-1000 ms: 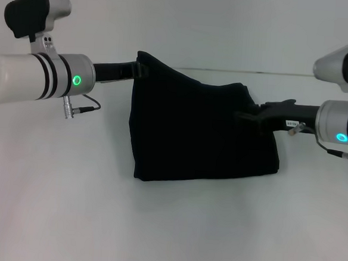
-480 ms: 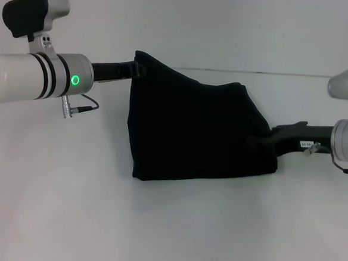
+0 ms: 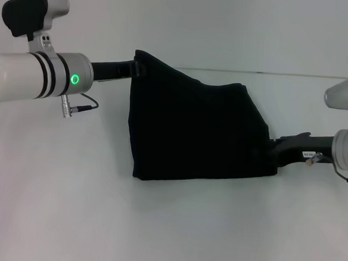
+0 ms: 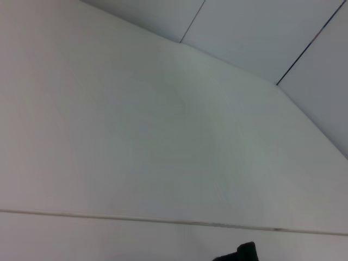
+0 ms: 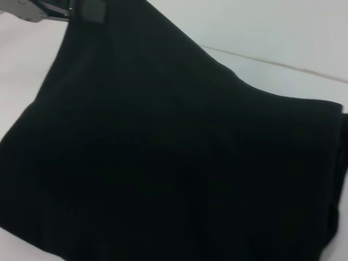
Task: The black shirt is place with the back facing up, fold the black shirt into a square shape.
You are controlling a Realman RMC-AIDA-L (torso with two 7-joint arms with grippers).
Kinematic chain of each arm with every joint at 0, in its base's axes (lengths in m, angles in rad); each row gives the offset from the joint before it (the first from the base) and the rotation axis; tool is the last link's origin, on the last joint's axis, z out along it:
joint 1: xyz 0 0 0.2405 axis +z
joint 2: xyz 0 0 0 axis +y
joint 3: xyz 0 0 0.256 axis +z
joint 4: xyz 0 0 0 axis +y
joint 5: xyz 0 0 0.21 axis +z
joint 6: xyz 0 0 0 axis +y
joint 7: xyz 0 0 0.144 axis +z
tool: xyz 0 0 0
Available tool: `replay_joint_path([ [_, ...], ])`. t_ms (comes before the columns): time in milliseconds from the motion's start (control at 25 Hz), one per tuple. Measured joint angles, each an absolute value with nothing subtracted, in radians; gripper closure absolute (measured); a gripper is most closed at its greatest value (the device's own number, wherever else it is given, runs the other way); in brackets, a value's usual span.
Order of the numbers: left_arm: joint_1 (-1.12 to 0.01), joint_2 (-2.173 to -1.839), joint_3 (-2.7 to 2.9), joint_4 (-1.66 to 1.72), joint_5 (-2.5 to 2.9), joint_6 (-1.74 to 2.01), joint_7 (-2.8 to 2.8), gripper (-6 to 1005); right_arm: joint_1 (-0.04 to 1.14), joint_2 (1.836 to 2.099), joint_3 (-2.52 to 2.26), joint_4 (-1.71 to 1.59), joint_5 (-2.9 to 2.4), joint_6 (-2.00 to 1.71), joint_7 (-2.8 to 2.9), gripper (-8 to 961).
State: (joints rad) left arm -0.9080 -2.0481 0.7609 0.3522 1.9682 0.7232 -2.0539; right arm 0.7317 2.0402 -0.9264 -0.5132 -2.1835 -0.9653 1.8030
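Observation:
The black shirt (image 3: 192, 132) lies folded over on the white table (image 3: 173, 226), its far left corner lifted. My left gripper (image 3: 140, 68) holds that raised corner, shut on the cloth. From the right, my right gripper (image 3: 272, 150) reaches low to the shirt's right edge near the table, and its tips merge with the dark cloth. The right wrist view is almost filled by the black shirt (image 5: 179, 152), with the left gripper (image 5: 81, 10) at its far corner. The left wrist view shows pale surfaces and a small black scrap (image 4: 242, 253) at the edge.
The white table spreads bare in front of and to both sides of the shirt. A thin seam (image 3: 309, 76) marks where the table meets the wall behind. My left arm's cable (image 3: 83, 107) hangs beside the shirt's left edge.
My right arm has drawn back to the right and downward, from mid-height on the shirt's right side to its lower right edge. The left arm and the raised corner have stayed put.

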Motion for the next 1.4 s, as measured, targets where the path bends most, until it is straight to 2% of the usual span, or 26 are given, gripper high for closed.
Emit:
replay_joint_path([
  [400,-0.899,-2.048,0.761,0.357,1.968,0.712,-2.054,972,0.650,2.038,-0.829,-0.633,-2.023,-1.141,1.710,528],
  [520,-0.894,-2.051,0.759,0.357,1.968,0.680,-2.054,972,0.646,2.037,-0.818,-0.634,-1.996,-1.162,1.694,528],
  [760,-0.887,-2.061,0.757,0.357,1.960,0.633,-2.051,973,0.647,2.058,-0.817,-0.636,-1.991,-1.168,1.669,522],
  [1080,-0.892,-2.068,0.759,0.359,1.959,0.629,-2.032,970,0.655,2.067,-0.821,-0.629,-1.991,-1.168,1.666,514],
  [1400,-0.893,-2.070,0.753,0.362,1.959,0.629,-2.013,963,0.643,2.063,-0.809,-0.623,-1.998,-1.159,1.682,507],
])
